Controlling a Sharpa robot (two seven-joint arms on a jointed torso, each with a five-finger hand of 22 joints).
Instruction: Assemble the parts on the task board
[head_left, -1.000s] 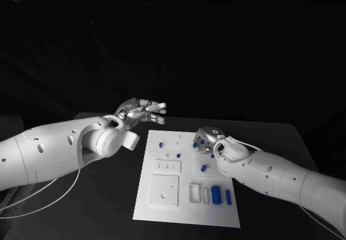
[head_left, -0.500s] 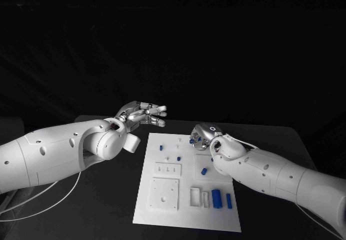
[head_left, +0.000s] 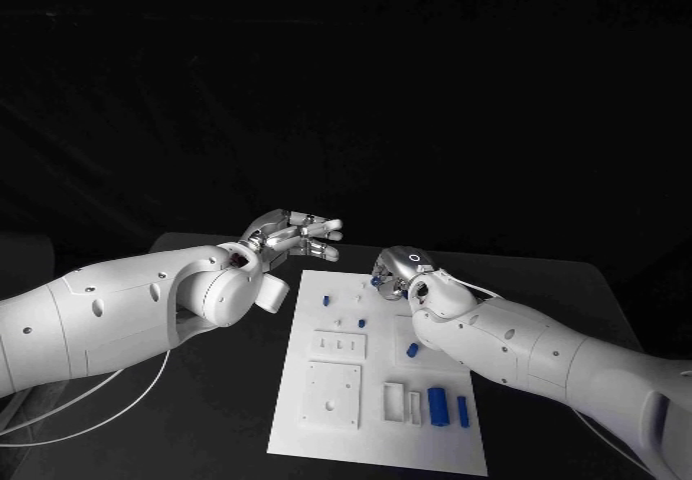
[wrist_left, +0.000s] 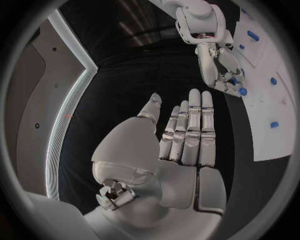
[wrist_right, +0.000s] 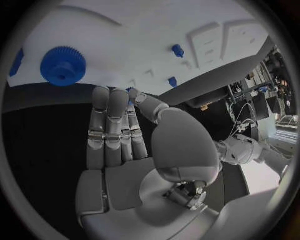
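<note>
The white task board (head_left: 335, 420) lies in the middle of the black table, with several small blue parts on it, such as one (head_left: 327, 298) near its far left and two (head_left: 437, 405) at its near right. My right hand (head_left: 401, 268) hovers over the board's far edge and pinches a small blue part (head_left: 378, 283) at its fingertips (wrist_right: 130, 100). A blue gear (wrist_right: 62, 65) lies on the board (wrist_right: 125, 35) just beyond those fingers. My left hand (head_left: 296, 236) is off the board's far left corner, held flat with straight fingers (wrist_left: 190, 130) and holding nothing.
White raised blocks with slots and holes (head_left: 332, 393) stand on the near half of the board. Bare black table (head_left: 216, 400) lies to the left of the board and beyond it. The right hand (wrist_left: 219, 65) and the board's edge (wrist_left: 275, 130) lie beyond the left hand's fingertips.
My right hand has carried the small blue part a little farther and leftward over the board's far edge. The left hand has kept its place and stayed flat.
</note>
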